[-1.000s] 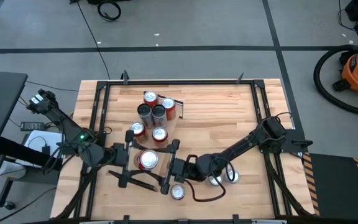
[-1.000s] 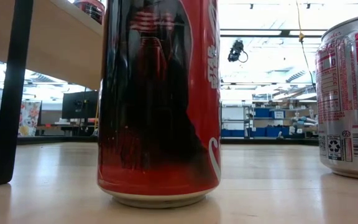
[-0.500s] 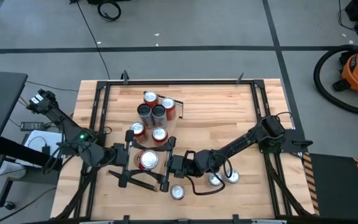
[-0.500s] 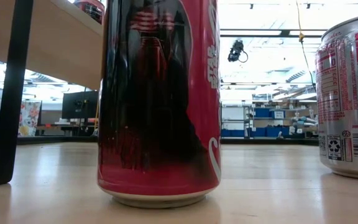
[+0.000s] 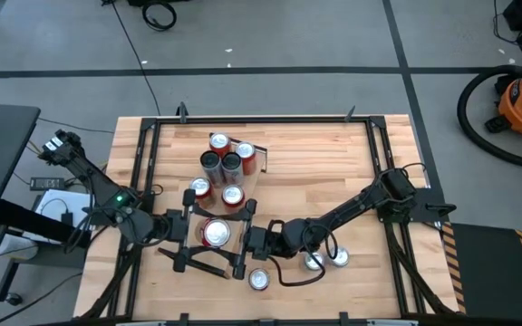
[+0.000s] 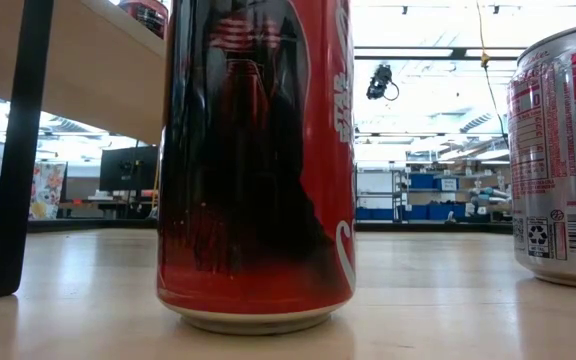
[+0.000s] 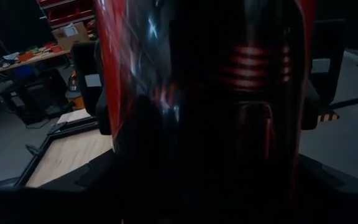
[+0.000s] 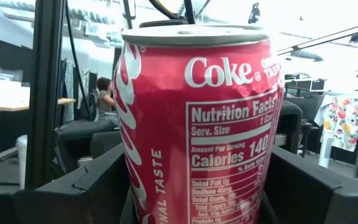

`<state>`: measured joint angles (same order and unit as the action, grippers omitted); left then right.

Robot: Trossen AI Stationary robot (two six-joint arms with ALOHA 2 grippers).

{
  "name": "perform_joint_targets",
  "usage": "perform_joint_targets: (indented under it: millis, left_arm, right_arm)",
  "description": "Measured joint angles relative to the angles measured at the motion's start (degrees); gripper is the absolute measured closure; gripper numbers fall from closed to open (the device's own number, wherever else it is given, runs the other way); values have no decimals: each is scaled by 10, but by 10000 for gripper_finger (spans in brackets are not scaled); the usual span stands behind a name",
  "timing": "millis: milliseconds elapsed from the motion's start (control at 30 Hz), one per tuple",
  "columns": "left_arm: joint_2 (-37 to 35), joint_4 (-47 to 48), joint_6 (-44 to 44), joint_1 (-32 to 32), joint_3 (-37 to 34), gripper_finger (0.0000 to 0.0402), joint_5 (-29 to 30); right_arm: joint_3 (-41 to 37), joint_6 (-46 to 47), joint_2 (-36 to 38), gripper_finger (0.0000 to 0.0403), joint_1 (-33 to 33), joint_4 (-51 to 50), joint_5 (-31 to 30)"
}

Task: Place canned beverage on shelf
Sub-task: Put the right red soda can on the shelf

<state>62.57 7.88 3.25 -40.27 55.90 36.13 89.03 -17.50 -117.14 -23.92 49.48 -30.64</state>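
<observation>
A red Coke can [image 5: 216, 233] hangs upright above the table's near middle, between my two grippers. My left gripper [image 5: 198, 238] comes at it from the table's left and is shut on it. My right gripper [image 5: 236, 238] comes from the right and is shut on the same can, which fills the left wrist view [image 7: 197, 93] and the right wrist view [image 8: 197, 124]. In the low view the shelf [image 6: 98, 60] is a pale raised plank on a dark leg [image 6: 23, 150]. A red can [image 6: 148, 12] stands on it. My left gripper pinches the can's side wall [image 7: 126, 162] between its two fingers, level, from the table's left. The can stands upright in the hold, lifted clear of the table. My right gripper has the can's body [image 8: 135, 193] between its fingers [image 8: 92, 186], level, from the table's right, opposite the left gripper. The label faces its camera and the can's top rim [image 8: 194, 34] is up.
Several cans [image 5: 225, 167] are clustered at the far middle. One can [image 5: 259, 279] stands near the front edge and two [image 5: 326, 260] stand under my right arm. In the low view a red can [image 6: 258, 160] and a pale can [image 6: 563, 150] stand close by. A black frame [image 5: 143, 181] runs around the tabletop.
My right gripper has edged a little toward the table's left, closing in around the can. The can and my left gripper have stayed where they were.
</observation>
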Motion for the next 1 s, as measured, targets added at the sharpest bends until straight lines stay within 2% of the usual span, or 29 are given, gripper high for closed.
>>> perform_joint_targets:
  millis: [100,200,267,400,567,867,1000]
  left_arm:
    - [0,8,4,0,0,69,0]
    - [1,20,10,0,0,23,2]
    - [1,22,9,0,0,10,17]
    - [1,28,1,0,0,16,35]
    - [-15,93,-19,-16,9,4,71]
    - [-76,240,-122,-25,9,2,76]
    - [-109,264,-161,-43,9,2,74]
  right_arm:
    - [0,-1,0,84,0,-6,-11]
    - [0,4,0,84,0,-8,-19]
    - [0,2,1,84,0,-7,-22]
    - [1,-5,2,84,0,-7,-30]
    - [1,-6,6,84,-2,-15,-33]
    - [1,-24,15,84,-19,-33,-60]
    - [1,23,15,84,-19,-84,-63]
